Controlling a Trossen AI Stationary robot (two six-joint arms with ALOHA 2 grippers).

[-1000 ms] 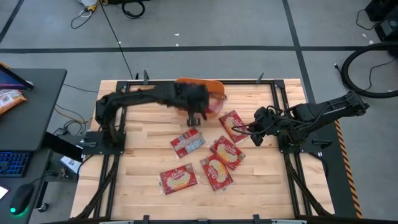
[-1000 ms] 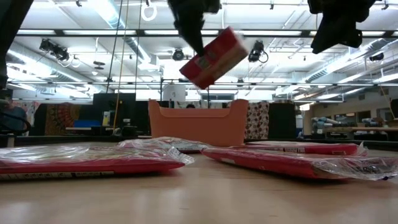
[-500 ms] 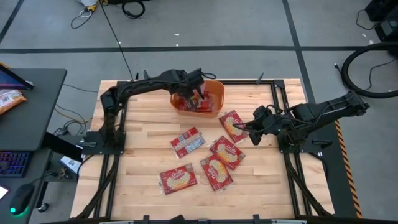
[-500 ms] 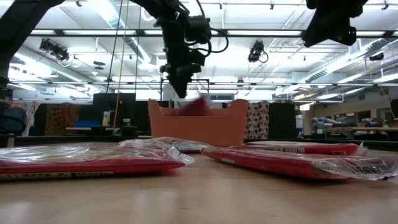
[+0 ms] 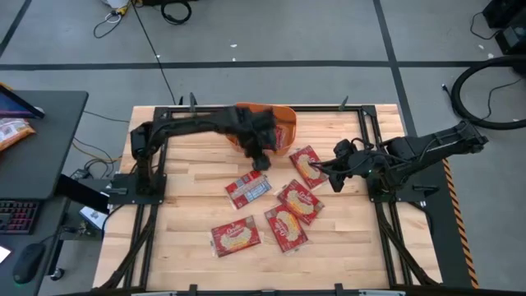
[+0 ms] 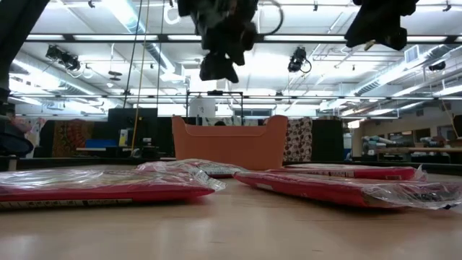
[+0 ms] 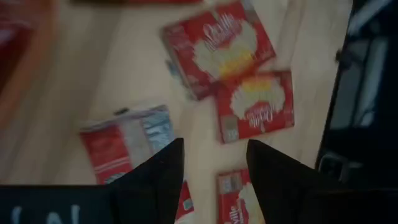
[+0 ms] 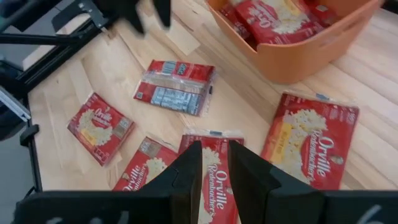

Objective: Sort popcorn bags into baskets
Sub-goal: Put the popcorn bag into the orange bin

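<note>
- The left gripper [image 5: 259, 154] hangs in the air above the table [image 5: 181, 205], just at the near rim of the orange basket [image 5: 283, 123], with its jaws apart and nothing between them.
- In the left wrist view the two dark fingers [image 7: 158, 171] stand spread, with bare wood showing in the gap.
- Just below and ahead of this claw lies a popcorn bag turned silver side up [image 5: 248, 188], flat on the wood and not touched by it.
- In the low view the left gripper [image 6: 216, 68] hangs high above the basket [image 6: 227, 144], well clear of its rim.
- The basket sits at the far edge of the table, just behind the left claw; the right wrist view shows red popcorn bags inside it [image 8: 283, 15].
- The right gripper [image 5: 335, 173] hovers at the right side of the table, well apart from the left claw, with its fingers [image 8: 189, 168] set a narrow gap apart and gripping nothing.
- Just beside the right claw, between it and the basket, lies one bag face up [image 5: 307, 165].
- Nearer the front edge lie three more bags: one [image 5: 299, 200] just below the right claw, one [image 5: 285, 227] touching or overlapping it, and one [image 5: 236, 236] farther left, apart from the rest.
- All five bags outside the basket lie flat on the table.
</note>
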